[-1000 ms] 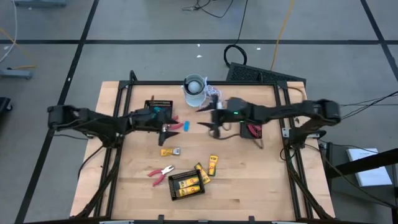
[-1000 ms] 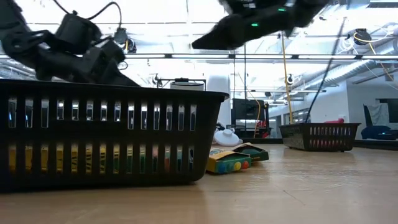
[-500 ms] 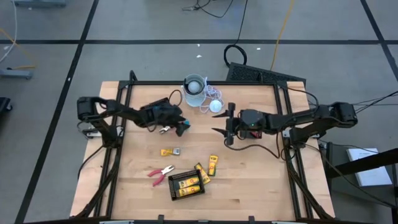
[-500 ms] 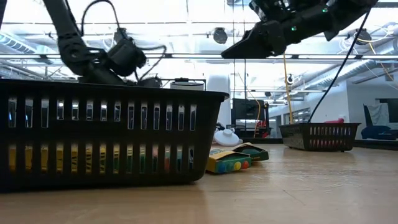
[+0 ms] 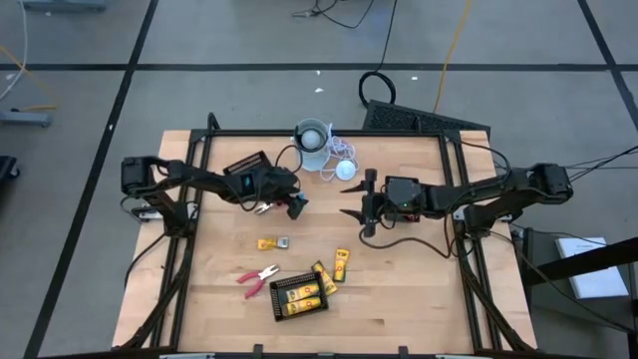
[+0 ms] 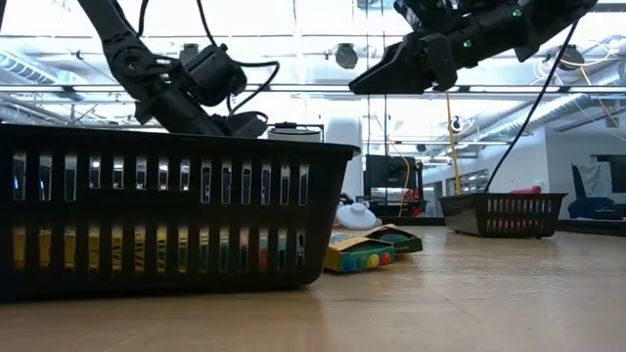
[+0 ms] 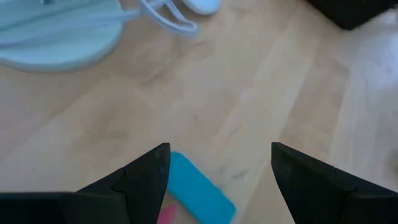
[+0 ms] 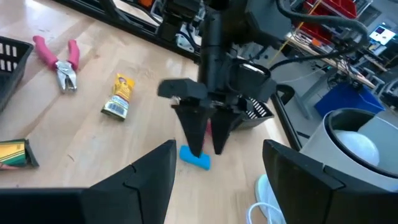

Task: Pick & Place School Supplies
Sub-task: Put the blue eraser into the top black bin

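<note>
My left gripper (image 5: 292,205) points down, open, right over a light-blue stick (image 7: 200,196) that lies flat on the wood; the right wrist view shows the stick (image 8: 195,158) just under its fingertips. A red-handled piece (image 7: 164,216) lies beside the stick. My right gripper (image 5: 355,214) hovers open to the stick's right, holding nothing. Red-handled pliers (image 5: 257,279) and yellow-and-black pieces (image 5: 271,242) (image 5: 341,264) lie near the table's near edge. More yellow pieces fill the near black tray (image 5: 299,294). My left gripper comes from above, pointing down, with the light-blue stick's end (image 7: 179,163) close by one fingertip (image 7: 155,169). I cannot tell whether the finger touches it. The stick lies flat on the table.
A white cup (image 5: 312,145) and a white corded disc (image 5: 345,170) stand at the far edge. One black mesh tray (image 5: 248,164) sits far left behind my left arm; another (image 6: 503,213) shows in the low view. Bare wood lies between the two grippers.
My left gripper has moved toward the table's right, onto the blue stick, and its arm has moved aside off the far-left tray, which now shows. My right gripper has backed toward the table's right and slightly toward the near edge.
</note>
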You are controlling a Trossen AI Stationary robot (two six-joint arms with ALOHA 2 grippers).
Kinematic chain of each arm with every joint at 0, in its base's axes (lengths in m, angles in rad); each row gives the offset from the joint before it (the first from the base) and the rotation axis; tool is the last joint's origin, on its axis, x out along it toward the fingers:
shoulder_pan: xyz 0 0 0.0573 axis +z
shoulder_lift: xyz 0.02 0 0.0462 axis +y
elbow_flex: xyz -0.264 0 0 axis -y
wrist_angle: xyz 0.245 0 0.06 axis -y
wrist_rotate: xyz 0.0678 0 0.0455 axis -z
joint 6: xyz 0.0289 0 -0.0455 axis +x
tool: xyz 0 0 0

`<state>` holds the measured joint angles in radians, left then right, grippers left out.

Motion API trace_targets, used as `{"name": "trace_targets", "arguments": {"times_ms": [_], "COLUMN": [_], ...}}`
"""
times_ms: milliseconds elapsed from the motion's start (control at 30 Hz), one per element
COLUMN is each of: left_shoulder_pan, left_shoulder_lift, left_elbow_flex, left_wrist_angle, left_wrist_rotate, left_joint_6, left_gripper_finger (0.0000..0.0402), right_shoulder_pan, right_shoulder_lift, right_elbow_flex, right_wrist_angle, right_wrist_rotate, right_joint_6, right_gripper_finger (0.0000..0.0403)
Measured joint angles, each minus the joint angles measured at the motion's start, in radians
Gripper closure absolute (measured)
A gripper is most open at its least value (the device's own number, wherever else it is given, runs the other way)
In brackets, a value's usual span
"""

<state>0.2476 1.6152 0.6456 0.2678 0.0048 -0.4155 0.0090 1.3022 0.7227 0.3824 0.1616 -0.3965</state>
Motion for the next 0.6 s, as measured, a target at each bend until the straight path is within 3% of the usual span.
{"name": "trace_targets", "arguments": {"times_ms": [600], "left_shoulder_pan": [-0.067], "left_shoulder_lift": [-0.01], "left_elbow_flex": [0.0], "left_wrist_angle": [-0.117], "left_wrist_rotate": [-0.113], "left_joint_6": [-0.149], "left_gripper_finger": [0.0119], "right_shoulder_pan": [0.01], "right_shoulder_lift": [0.0], "right_elbow_flex": [0.0], "right_wrist_angle": [0.002], "right_wrist_rotate": [0.0], "right_joint_6": [0.015], "right_gripper_finger": [0.017]}}
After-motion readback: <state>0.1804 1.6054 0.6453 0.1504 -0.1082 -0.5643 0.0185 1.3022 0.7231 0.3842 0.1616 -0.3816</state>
